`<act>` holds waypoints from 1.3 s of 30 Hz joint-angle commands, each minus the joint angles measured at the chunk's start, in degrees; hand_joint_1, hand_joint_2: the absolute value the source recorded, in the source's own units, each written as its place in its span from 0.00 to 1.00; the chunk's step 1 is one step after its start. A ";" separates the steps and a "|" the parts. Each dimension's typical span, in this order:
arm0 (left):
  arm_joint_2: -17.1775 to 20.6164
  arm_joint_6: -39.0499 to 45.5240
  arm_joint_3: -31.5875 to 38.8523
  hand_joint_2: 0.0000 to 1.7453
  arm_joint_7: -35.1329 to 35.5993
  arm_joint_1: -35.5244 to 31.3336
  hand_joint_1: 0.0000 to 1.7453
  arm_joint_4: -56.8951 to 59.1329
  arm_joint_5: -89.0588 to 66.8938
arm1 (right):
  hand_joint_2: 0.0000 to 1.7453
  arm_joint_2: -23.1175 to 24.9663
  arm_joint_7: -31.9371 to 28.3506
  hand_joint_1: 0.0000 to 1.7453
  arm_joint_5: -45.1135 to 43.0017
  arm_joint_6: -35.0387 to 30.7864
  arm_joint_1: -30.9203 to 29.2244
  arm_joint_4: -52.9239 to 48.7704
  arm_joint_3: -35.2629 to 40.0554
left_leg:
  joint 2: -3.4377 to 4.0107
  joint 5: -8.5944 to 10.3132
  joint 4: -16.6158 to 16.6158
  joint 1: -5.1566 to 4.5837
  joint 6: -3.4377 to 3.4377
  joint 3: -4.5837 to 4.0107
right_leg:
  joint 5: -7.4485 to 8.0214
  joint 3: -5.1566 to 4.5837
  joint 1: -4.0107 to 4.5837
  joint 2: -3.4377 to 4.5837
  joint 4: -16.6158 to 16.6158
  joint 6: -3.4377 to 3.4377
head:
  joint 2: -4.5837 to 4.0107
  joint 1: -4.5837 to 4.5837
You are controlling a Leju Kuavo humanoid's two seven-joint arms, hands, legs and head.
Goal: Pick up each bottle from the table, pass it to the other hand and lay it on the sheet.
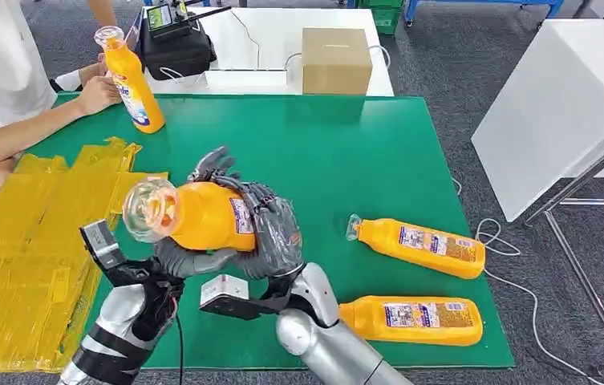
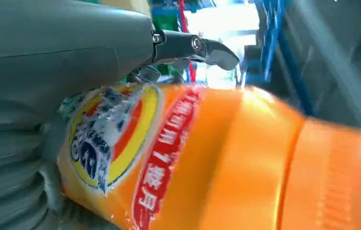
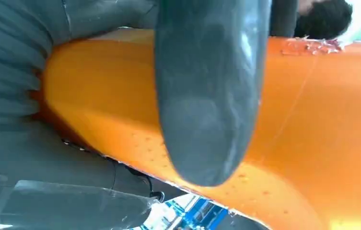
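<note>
On green mat [image 1: 346, 152]: 4 orange bottles total. One held bottle [image 1: 202, 215] at mat's 7 o'clock, raised off the surface, cap end toward the yellow sheet [image 1: 18, 241] at 9 o'clock. 2 lying bottles at 4–5 o'clock, the upper [image 1: 417, 246] and the lower [image 1: 411, 321], near each other, not touching. 4th bottle [image 1: 131, 80] upright at 11 o'clock, a person's hand [image 1: 96, 94] on it. Head view shows both hands on the held bottle: right hand [image 1: 270, 228] wrapped over the body, left hand [image 1: 190, 261] cupped under it w/ thumb beneath. Left wrist view adds the label up close; right wrist view shows a thumb pressed flat across bare orange plastic. 1 cardboard box [image 1: 336, 60] beyond mat at 12 o'clock.
</note>
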 commanded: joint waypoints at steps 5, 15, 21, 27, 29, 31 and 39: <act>-8.19 12.96 9.69 1.00 -0.25 -0.93 1.00 -8.83 11.17 | 1.00 0.19 -0.18 1.00 -0.07 0.11 -1.05 7.36 9.00 | -0.17 -0.06 -0.04 0.11 -0.12 0.18 | -0.07 -0.29 0.06 -0.19 -0.13 -0.05 | 0.00 0.00; -8.16 12.99 9.57 1.00 -0.30 -0.95 1.00 -8.50 11.29 | 1.00 0.11 -0.15 1.00 -0.12 0.11 -1.04 7.30 9.03 | -0.27 -0.10 -0.07 0.09 -0.14 0.34 | -0.15 -0.10 0.03 -0.30 -0.16 -0.05 | 0.00 -0.02; -9.47 17.09 12.63 1.00 -0.13 -0.90 1.00 -9.37 15.18 | 1.00 0.63 1.11 1.00 1.29 -1.84 -1.79 10.18 9.64 | -0.25 -0.11 -0.09 0.09 -0.15 0.39 | -0.15 -0.04 0.03 -0.28 -0.19 -0.06 | 0.00 -0.02; -9.67 19.83 12.62 1.00 -1.23 -1.04 1.00 -9.30 14.58 | 1.00 1.35 1.45 1.00 0.71 -2.48 -2.06 11.88 9.18 | -0.19 -0.04 -0.07 0.08 -0.10 0.19 | -0.07 -0.28 0.02 -0.18 -0.14 -0.04 | 0.00 0.00; -9.38 21.41 12.61 1.00 -2.22 -0.95 1.00 -9.48 13.29 | 1.00 1.26 1.31 0.26 0.18 -3.43 -1.85 11.56 8.41 | -0.21 -0.06 -0.08 0.09 -0.12 0.26 | -0.09 -0.19 0.03 -0.20 -0.16 -0.05 | 0.00 0.00; -9.05 22.95 13.12 1.00 -2.80 -1.05 1.00 -9.33 12.02 | 1.00 0.98 1.55 0.00 0.08 -4.60 -1.70 10.82 7.77 | -0.26 -0.10 -0.09 0.09 -0.16 0.40 | -0.16 -0.03 0.03 -0.28 -0.18 -0.06 | 0.00 0.00; -6.18 48.65 19.35 1.00 -12.98 -3.95 1.00 -5.94 -20.71 | 0.00 -5.41 2.35 0.00 -10.56 2.39 3.89 -12.27 -1.86 | -0.17 -0.06 0.00 0.00 -0.13 0.12 | -0.11 0.24 0.01 -0.15 0.02 -0.02 | 0.00 0.00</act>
